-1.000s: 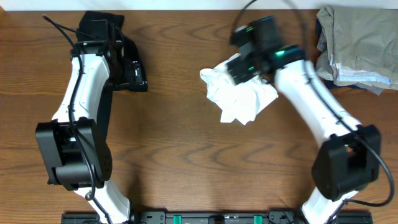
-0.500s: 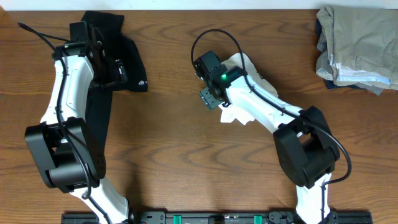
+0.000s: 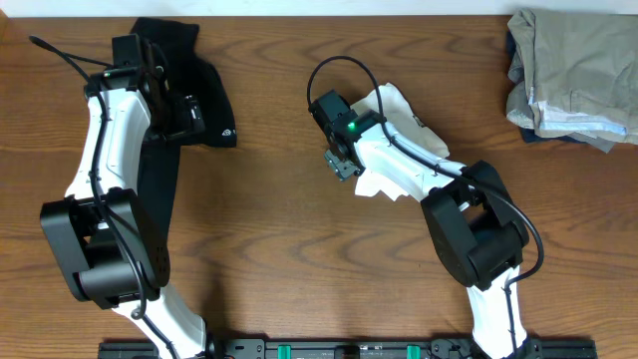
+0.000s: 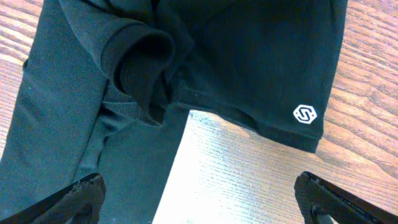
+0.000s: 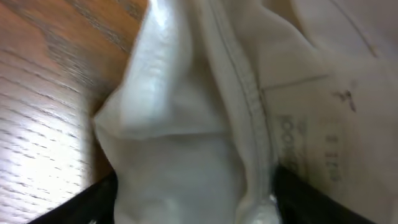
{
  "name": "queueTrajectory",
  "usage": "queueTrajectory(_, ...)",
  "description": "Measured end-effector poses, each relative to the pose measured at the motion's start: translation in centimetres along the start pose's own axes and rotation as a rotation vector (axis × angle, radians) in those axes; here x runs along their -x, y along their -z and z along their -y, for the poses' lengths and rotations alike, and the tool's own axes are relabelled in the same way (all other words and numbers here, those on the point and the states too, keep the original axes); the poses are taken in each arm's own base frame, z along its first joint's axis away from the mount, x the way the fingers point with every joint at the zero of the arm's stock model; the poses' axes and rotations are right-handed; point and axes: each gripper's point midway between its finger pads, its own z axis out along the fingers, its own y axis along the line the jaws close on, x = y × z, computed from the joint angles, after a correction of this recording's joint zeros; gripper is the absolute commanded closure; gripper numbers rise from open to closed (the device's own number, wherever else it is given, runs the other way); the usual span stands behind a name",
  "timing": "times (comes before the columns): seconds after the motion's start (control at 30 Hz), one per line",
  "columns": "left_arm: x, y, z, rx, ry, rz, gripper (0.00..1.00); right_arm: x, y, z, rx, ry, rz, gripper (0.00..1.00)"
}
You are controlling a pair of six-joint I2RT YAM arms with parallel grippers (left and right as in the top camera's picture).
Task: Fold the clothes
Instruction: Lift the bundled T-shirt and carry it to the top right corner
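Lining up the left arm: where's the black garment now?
Overhead, the black garment lies far left on the table, under the left gripper, well left of the white shirt.

You get bare tabletop at the near edge's middle. Far edge partly blocked: black garment left corner, beige pile right corner.

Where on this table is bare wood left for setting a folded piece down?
Widest: the front middle of the table, between the left arm and right arm. Also a strip between the black garment and the white shirt, and another between the shirt and the grey pile. Crowded where the right arm lies over the shirt.
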Motion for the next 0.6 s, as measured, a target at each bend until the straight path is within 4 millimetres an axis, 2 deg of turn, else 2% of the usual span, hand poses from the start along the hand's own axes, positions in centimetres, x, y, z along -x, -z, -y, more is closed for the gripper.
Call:
queueTrajectory(0.03,0.0,0.0,0.0,0.0,0.0,0.0,0.02,-0.1,0.0,0.2,-0.006,-0.002,-0.005,0.48)
queueTrajectory(0.07,0.0,0.0,0.0,0.0,0.0,0.0,0.02,-0.2,-0.1,0.4,-0.011,0.0,-0.008,0.61)
queueTrajectory(0.1,0.0,0.0,0.0,0.0,0.0,0.0,0.02,-0.2,-0.2,0.8,-0.022,-0.007,-0.01,0.82)
queueTrajectory(0.17,0.0,0.0,0.0,0.0,0.0,0.0,0.02,-0.2,-0.4,1.6,-0.041,-0.018,-0.012,0.99)
queueTrajectory(0.33,0.0,0.0,0.0,0.0,0.0,0.0,0.02,-0.3,-1.0,4.6,-0.077,-0.078,-0.018,0.99)
queueTrajectory(0.47,0.0,0.0,0.0,0.0,0.0,0.0,0.02,-1.3,-1.3,7.9,-0.096,-0.109,-0.06,0.99)
queueTrajectory(0.53,0.0,0.0,0.0,0.0,0.0,0.0,0.02,-1.3,-1.0,9.2,-0.099,-0.098,-0.068,0.99)
queueTrajectory(0.6,0.0,0.0,0.0,0.0,0.0,0.001,0.02,-0.6,0.4,10.6,-0.106,-0.071,-0.046,0.99)
